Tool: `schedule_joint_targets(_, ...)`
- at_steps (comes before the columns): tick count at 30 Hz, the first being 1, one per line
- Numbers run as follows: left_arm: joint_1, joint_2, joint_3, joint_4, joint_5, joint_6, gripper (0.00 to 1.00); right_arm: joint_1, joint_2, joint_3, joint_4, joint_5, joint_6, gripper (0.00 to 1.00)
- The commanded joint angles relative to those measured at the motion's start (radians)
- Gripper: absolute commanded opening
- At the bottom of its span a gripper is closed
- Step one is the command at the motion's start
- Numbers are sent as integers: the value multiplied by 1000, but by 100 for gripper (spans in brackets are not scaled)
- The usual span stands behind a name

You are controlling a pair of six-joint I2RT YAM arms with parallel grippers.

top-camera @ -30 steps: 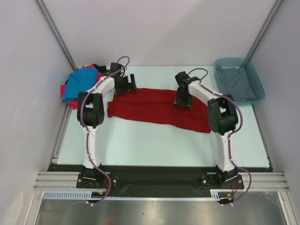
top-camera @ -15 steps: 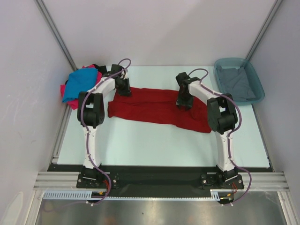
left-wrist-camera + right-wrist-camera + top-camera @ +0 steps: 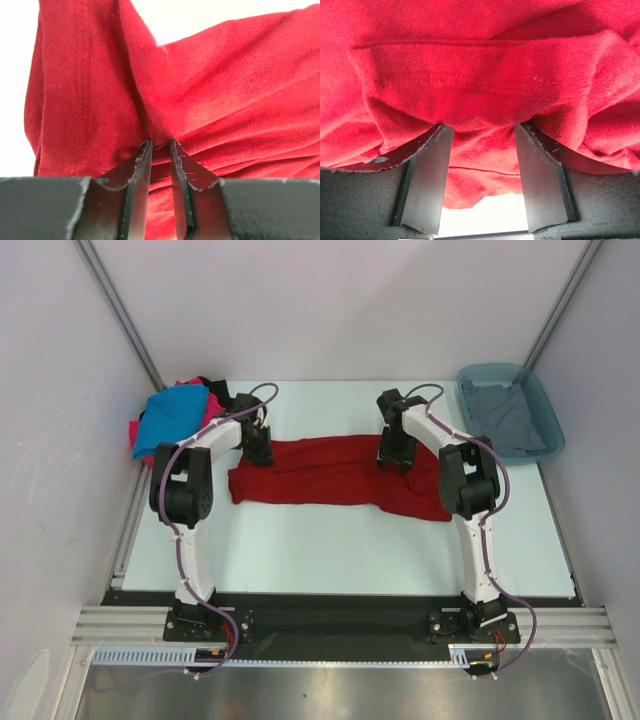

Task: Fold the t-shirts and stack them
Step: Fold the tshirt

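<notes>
Two grippers work one hem: my left gripper [image 3: 160, 143], off the cloth a second ago, now pinches the dark red t-shirt [image 3: 330, 475] at its far-left edge. My right gripper [image 3: 482, 129] gapes astride the far-right edge. The shirt lies spread mid-table [image 3: 330, 540], and the fold looks ready to begin.

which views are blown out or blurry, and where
Left wrist: table behind the dark red t-shirt is blown out to white, cloth weave sharp. Right wrist: an overexposed white patch between the right tool's fingers. Top external: evenly lit and sharp, soft glare on the metal sheet at the near edge.
</notes>
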Motion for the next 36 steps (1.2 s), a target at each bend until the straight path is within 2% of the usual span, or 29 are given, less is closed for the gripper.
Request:
schedule_joint_targets(1,-6,-62,-124,-147,-41,-4,28,-21,113,102,-8,31,-3,58)
schedule_joint_targets(11,-29,-247,-343,-176,7,-30,33,-9,294,443,-96,-104,-54,61)
schedule_joint_targets(15,-82,-321,-443,-199,42,-47,34,-9,369,569,-134,-176,-77,63)
schedule_joint_targets(19,-151,-395,-535,-209,99,-85,35,-8,395,584,-108,-272,-89,66)
schedule_joint_targets(23,-276,-448,-590,-242,159,-116,34,-6,420,590,-90,-393,-108,66)
schedule_joint_targets(29,-440,-522,-615,-303,199,-169,35,18,432,604,-68,-498,-169,66)
schedule_joint_targets(36,-549,-606,-627,-343,278,-223,35,29,490,685,-97,-659,-235,69)
